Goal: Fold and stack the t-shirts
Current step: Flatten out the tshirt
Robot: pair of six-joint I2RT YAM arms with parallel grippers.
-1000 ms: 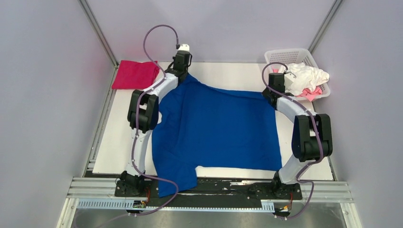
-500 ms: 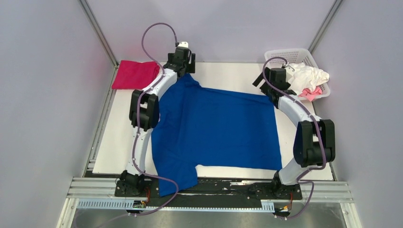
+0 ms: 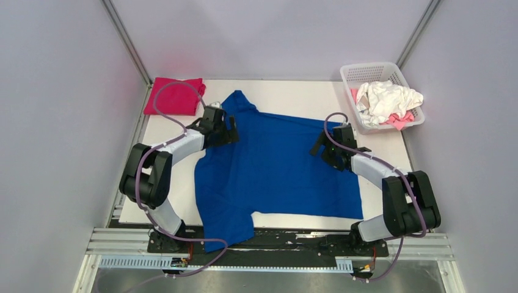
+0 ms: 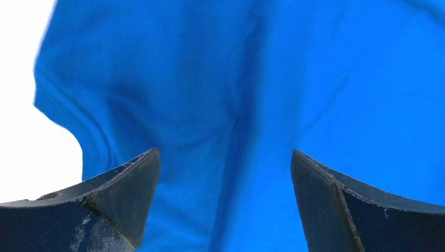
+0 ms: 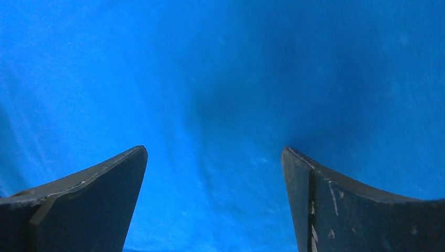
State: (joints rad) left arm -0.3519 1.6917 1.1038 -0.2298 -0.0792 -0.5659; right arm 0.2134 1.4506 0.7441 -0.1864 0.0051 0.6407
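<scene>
Blue shirt (image 3: 281, 165) lies spread now; I released left tool (image 4: 224, 152) and right tool (image 5: 214, 148) above it, folding comes next.

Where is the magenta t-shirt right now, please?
In the top view, the magenta t-shirt lies folded at the far left corner of the table, near the spread blue t-shirt.

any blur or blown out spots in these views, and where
Left wrist view: the table is blown out to plain white, and the blue t-shirt looks soft. Right wrist view: cloth folds smeared, darker shade upper right. Top view: sharp, with a pink glow on the wall behind the magenta t-shirt.
</scene>
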